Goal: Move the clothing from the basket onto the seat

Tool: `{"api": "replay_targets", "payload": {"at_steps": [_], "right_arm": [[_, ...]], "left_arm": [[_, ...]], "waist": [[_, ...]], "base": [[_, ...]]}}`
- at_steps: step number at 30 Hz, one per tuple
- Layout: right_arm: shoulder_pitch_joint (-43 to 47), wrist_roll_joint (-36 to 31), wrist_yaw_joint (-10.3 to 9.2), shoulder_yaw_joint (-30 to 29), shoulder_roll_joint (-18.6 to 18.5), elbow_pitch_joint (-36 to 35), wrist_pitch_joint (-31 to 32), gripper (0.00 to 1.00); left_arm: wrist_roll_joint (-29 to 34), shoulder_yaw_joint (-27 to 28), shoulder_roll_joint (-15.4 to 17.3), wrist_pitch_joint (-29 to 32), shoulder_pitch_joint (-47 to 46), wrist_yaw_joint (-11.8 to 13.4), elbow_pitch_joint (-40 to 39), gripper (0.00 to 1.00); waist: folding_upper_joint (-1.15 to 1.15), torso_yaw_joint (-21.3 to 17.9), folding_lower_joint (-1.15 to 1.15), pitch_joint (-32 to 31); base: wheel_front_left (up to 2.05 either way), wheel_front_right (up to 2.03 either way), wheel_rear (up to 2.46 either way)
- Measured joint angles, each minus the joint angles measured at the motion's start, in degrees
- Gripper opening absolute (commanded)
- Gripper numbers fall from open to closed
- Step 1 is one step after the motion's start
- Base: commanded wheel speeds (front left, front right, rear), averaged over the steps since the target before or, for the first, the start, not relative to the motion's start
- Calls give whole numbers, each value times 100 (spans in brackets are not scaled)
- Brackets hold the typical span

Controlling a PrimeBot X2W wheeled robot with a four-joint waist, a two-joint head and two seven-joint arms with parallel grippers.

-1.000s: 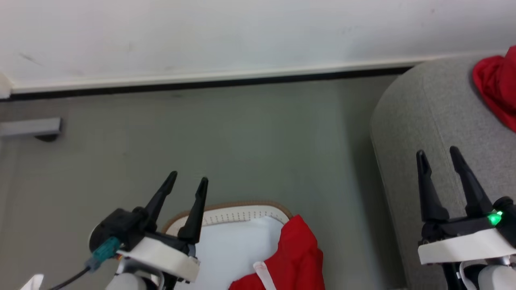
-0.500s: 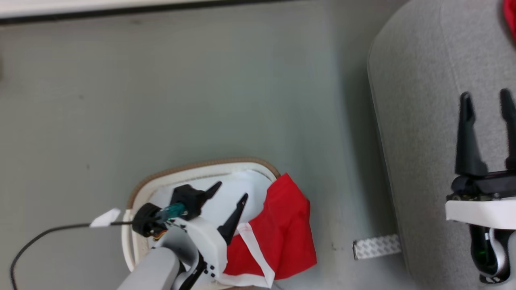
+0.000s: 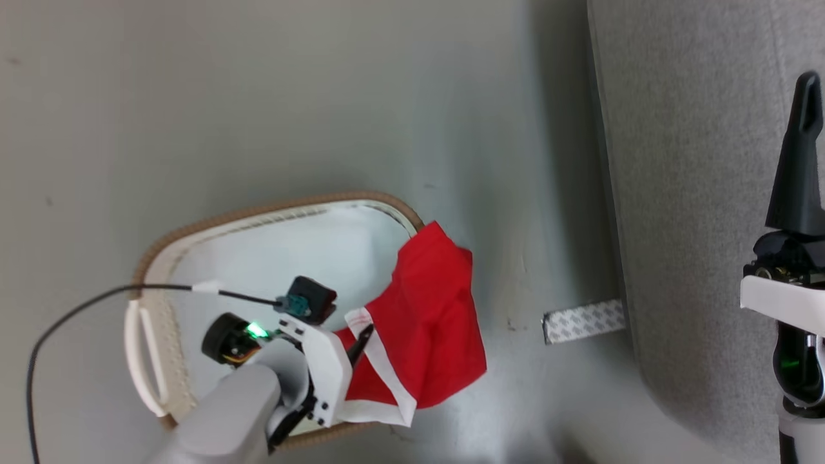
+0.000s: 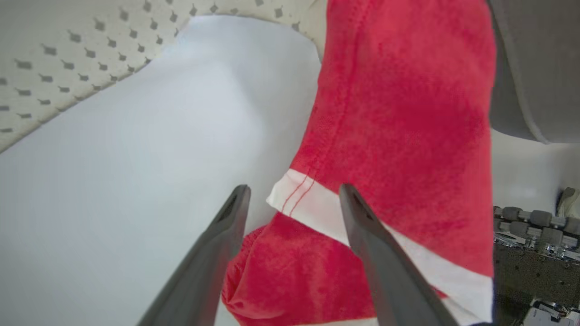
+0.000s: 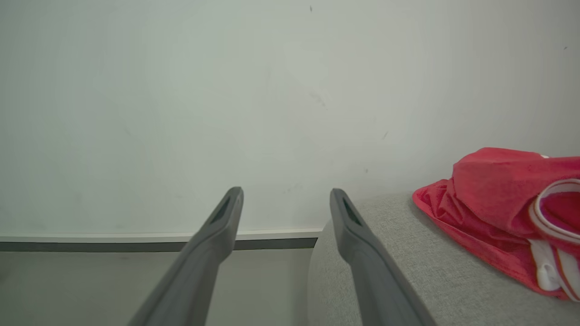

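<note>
Red clothing [image 3: 428, 309] hangs over the basket [image 3: 258, 209] rim beside the seat [image 3: 677, 193], and with my left gripper [image 4: 294, 188] spread wide over its white stripe [image 4: 317, 208] and my right gripper [image 5: 285, 190] spread empty, I judge a shallow pinch may catch only hem and spill it onto the floor [image 3: 322, 96].

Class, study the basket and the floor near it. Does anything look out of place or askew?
Yes. The red garment is draped over the rim of the basket, partly hanging outside. A patterned strip lies on the floor beside the sofa.
</note>
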Motion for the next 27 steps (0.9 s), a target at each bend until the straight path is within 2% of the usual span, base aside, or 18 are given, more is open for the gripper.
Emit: {"api": "replay_targets", "payload": {"at_steps": [8,16,17,18,19,27], "right_arm": [[-150,-12,0,148,30,14,-88,100],[-206,46,0,274,35,197,-231,100],[-213,53,0,282,35,212,-246,100],[-217,55,0,286,35,230,-261,100],[-222,63,0,288,35,247,-276,100],[-267,66,0,298,36,393,-327,100]], "left_arm": [[-687,-698,243,291,-434,-1,791,100],[-1110,-1518,407,400,-771,-14,891,100],[-1158,-1644,420,416,-793,-14,867,91],[-1229,-1737,435,421,-825,-14,856,38],[-1314,-1820,447,417,-862,-14,848,0],[-1812,-2264,533,187,-1071,-14,884,0]], "waist": [[0,-254,0,568],[0,-422,0,844],[0,-435,0,861],[0,-443,-1,874],[0,-446,-1,884],[0,-407,0,827]], "base": [[0,0,0],[0,0,0],[0,0,0],[0,0,0],[0,0,0],[0,0,0]]}}
